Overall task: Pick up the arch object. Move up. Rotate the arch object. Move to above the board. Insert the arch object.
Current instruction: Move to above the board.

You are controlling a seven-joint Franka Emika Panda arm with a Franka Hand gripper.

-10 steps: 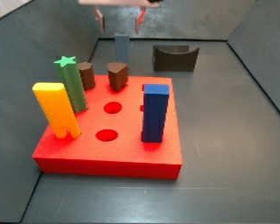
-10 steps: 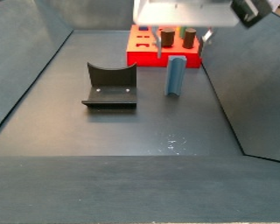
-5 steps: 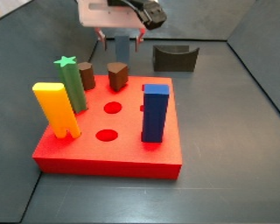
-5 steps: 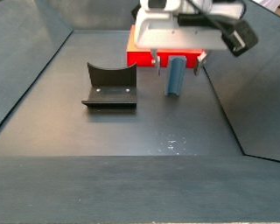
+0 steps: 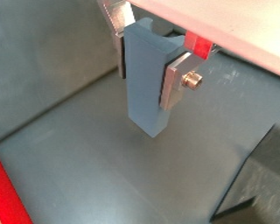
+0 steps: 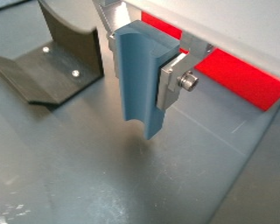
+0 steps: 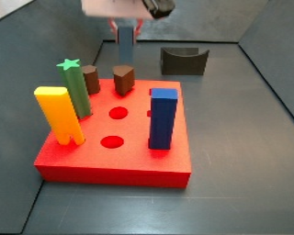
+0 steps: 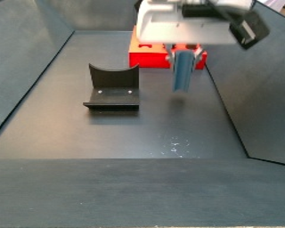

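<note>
The arch object [image 7: 125, 44] is a slim, pale steel-blue upright piece. My gripper [image 7: 124, 30] is shut on its upper part and holds it just off the floor, behind the board [image 7: 113, 158]. In both wrist views the silver fingers [image 5: 175, 80] [image 6: 171, 83] press on the arch object [image 5: 146, 83] [image 6: 136, 79] from two sides, its lower end hanging free. In a side view the arch object [image 8: 181, 69] hangs under the gripper [image 8: 181, 55] in front of the red board [image 8: 149, 60], with a shadow on the floor below it.
On the board stand a yellow post [image 7: 58, 115], a green star post [image 7: 73, 87], two brown posts [image 7: 124, 80] and a dark blue square post [image 7: 162, 117], beside round holes [image 7: 118, 114]. The fixture [image 7: 183, 61] [image 8: 111, 87] stands on the floor nearby. Grey walls surround the floor.
The gripper came down over the standing arch object, shut on it and has lifted it a little off the floor.
</note>
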